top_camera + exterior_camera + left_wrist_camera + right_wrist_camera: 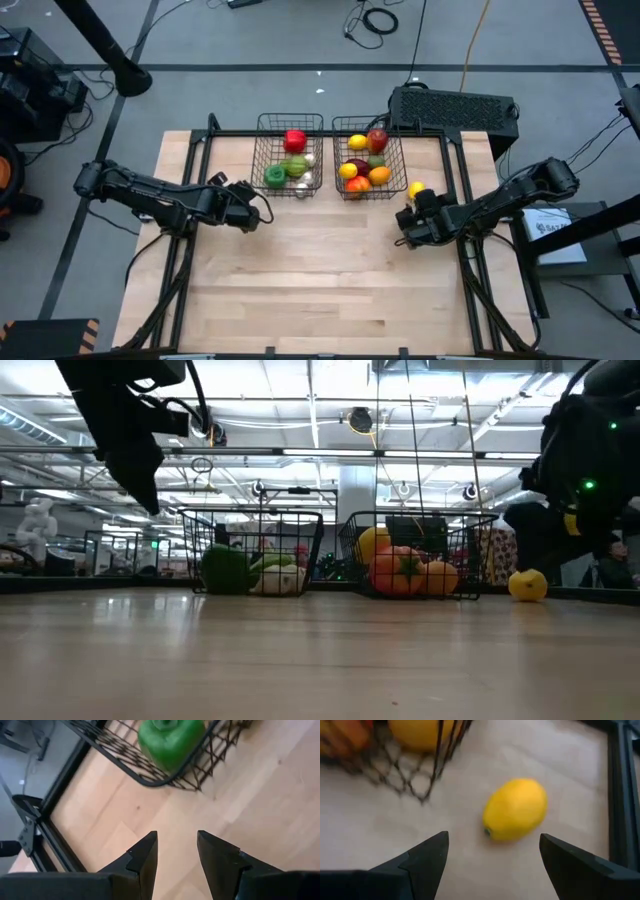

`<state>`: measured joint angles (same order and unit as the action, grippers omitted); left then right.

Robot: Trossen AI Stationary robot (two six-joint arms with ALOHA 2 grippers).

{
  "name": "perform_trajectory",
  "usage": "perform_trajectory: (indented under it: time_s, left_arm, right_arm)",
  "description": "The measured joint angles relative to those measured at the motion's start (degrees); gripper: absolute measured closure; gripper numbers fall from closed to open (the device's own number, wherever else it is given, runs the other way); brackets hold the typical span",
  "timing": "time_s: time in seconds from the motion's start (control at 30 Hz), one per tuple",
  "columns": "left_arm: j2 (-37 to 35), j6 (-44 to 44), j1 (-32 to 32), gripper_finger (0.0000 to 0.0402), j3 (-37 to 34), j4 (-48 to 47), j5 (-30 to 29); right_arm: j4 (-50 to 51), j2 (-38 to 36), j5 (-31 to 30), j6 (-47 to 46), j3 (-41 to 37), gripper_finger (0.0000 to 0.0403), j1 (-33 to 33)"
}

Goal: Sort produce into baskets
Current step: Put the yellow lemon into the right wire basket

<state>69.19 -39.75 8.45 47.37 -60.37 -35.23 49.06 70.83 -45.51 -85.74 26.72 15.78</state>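
Two dark wire baskets stand side by side at the table's far side. The left basket (pixel 290 155) holds a red pepper, green pieces and whitish bulbs; the right basket (pixel 368 160) holds lemons, an apple and orange pieces. One yellow lemon (pixel 515 809) lies on the bare table just right of the right basket (pixel 416 189). My right gripper (pixel 492 857) hangs open just short of that lemon, its fingers apart and touching nothing. My left gripper (pixel 177 852) stands open and empty above the table, near the left basket's near left corner (pixel 150 780).
A black box (pixel 455 108) sits behind the right basket. Dark frame rails (pixel 465 230) run along the table's left and right sides, one close beside the lemon. The wide near half of the wooden table (pixel 320 290) is bare.
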Motion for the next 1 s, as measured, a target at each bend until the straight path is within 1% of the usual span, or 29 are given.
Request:
perform_trajectory:
  time_s: [0.1, 0.2, 0.4, 0.5, 0.63, 0.73, 0.83, 1.0]
  left_arm:
    - [0.0, 0.0, 0.0, 0.0256, 0.0, -0.6, 2.7]
    - [0.0, 0.0, 0.0, 0.0256, 0.0, -0.6, 4.3]
    - [0.0, 0.0, 0.0, 0.0256, 0.0, -0.2, 4.4]
    - [0.0, 0.0, 0.0, 0.0256, 0.0, -0.1, 4.4]
    - [0.0, -0.3, 0.0, 0.0256, 0.0, -0.1, 4.4]
    - [0.0, -0.3, 0.0, 0.0256, 0.0, -0.1, 4.4]
    - [0.0, -0.3, 0.0, 0.0256, 0.0, -0.1, 4.4]
    - [0.0, -0.3, 0.0, 0.0256, 0.0, -0.1, 4.4]
  right_arm:
    - [0.3, 0.0, -1.2, -3.9, 0.0, 0.0099, -2.0]
    - [0.6, 0.0, -1.2, -4.7, 0.0, 0.0099, -4.0]
    - [-0.1, 0.0, -1.3, 0.5, 0.0, 0.0099, -5.6]
    - [-1.0, 0.0, -1.3, 2.7, 0.0, 0.0091, -5.6]
    - [-1.1, 0.0, -1.6, 2.8, -0.2, 0.0072, -5.6]
    - [-2.8, 0.0, -3.0, 2.0, -1.7, 0.006, -5.6]
    - [-7.8, 0.0, -3.8, 2.3, -4.0, 0.0056, -5.6]
    - [-10.0, 0.0, -4.5, 0.9, -6.0, 0.0055, -5.6]
